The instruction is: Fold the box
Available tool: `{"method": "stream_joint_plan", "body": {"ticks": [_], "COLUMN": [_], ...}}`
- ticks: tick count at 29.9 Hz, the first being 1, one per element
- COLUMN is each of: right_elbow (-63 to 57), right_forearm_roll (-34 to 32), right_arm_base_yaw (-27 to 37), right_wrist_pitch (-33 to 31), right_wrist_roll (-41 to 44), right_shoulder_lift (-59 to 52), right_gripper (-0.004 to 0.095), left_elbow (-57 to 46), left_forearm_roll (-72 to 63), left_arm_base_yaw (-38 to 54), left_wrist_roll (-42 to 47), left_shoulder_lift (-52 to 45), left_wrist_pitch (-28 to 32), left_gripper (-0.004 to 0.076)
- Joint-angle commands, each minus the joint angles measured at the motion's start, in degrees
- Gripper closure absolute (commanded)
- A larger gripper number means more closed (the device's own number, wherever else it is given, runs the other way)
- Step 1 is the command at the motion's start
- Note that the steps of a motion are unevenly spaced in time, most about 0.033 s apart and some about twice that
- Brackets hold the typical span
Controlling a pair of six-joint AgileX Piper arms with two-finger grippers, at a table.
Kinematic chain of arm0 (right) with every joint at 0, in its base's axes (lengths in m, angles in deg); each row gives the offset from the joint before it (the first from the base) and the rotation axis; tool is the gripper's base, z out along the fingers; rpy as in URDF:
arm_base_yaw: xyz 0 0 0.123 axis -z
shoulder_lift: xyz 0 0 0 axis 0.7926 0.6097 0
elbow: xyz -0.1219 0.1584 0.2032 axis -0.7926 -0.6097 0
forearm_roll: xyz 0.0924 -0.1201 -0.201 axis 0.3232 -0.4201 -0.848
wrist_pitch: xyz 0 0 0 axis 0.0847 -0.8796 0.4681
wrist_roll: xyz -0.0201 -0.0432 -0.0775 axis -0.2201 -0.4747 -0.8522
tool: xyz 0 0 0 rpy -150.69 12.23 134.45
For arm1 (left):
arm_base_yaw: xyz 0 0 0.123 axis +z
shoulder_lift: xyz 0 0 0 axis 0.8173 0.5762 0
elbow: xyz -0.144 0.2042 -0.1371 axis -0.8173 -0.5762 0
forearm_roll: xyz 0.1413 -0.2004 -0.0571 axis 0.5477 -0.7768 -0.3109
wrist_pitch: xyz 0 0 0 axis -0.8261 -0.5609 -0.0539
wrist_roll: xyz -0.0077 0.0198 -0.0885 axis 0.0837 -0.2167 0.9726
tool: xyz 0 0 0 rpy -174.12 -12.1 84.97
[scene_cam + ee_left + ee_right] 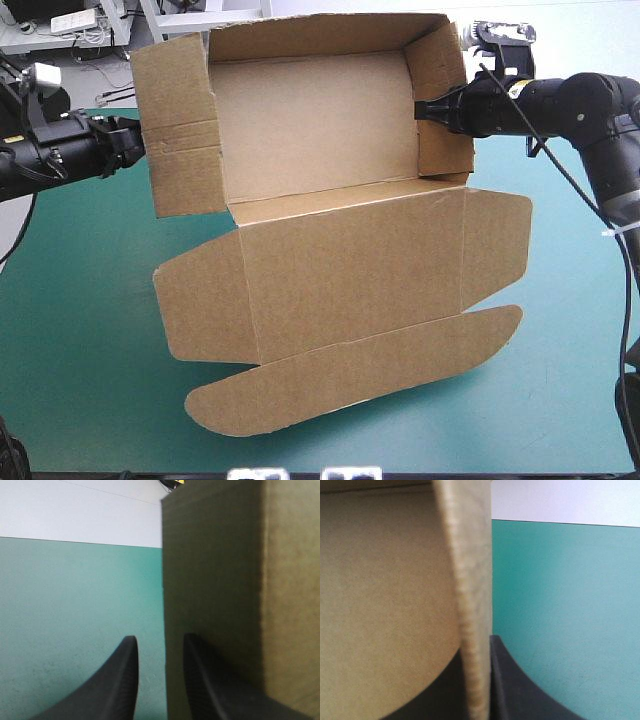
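The right arm holds the brown box up over the far half of the teal-green table cover, its open tray tipped toward the high camera and its lid sloping down toward the near edge, the rounded tuck flap lowest. The right gripper is clamped on the tray's right wall; its wrist view shows the board sandwiched between the black fingers with no gap. The left gripper sits at the outer edge of the left wall, which splays outward rather than standing tucked. In that arm's wrist view the fingers stand narrowly apart, one over the cover, the other against the board's face, with teal-green showing between the first and the board's edge, so nothing looks pinched there. The risk, on this evidence, is a one-sided hold: with only the right wall gripped, the weight of the lid could swing the box round that pinch, crease the wall or pull it free. A left closing that misses the edge would push the splayed wall further out, and any sideways pull between the arms could undo the walls already raised. Whether the tuck flap touches the cover cannot be told.
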Motion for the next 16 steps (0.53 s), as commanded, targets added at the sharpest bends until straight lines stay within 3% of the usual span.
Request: {"method": "stream_joint_plan", "body": {"ticks": [1,10,16], "right_elbow": [1.6,1.6,1.6], "right_forearm_roll": [2.8,3.9,5.6], "right_arm_base_yaw": [-0.1,-0.1,-0.1], "right_wrist_pitch": [4.4,4.8,4.9], "right_wrist_roll": [0.7,0.4,-0.2], "right_shoulder_lift": [-1.3,0.0,1.3], "right_gripper": [0.0922,0.0922,0.0922], "left_elbow": [1.6,1.6,1.6], "left_forearm_roll": [-5.3,-5.1,-5.9], "left_arm_base_yaw": [-3.7,-6.3,-6.3], "left_wrist_roll": [0.0,-2.2,-1.8], "left_shoulder_lift": [-1.8,-1.8,-1.8], "left_wrist_pitch": [-2.9,-2.6,-3.0], "left_gripper": [0.0503,0.0499,0.0391]}}
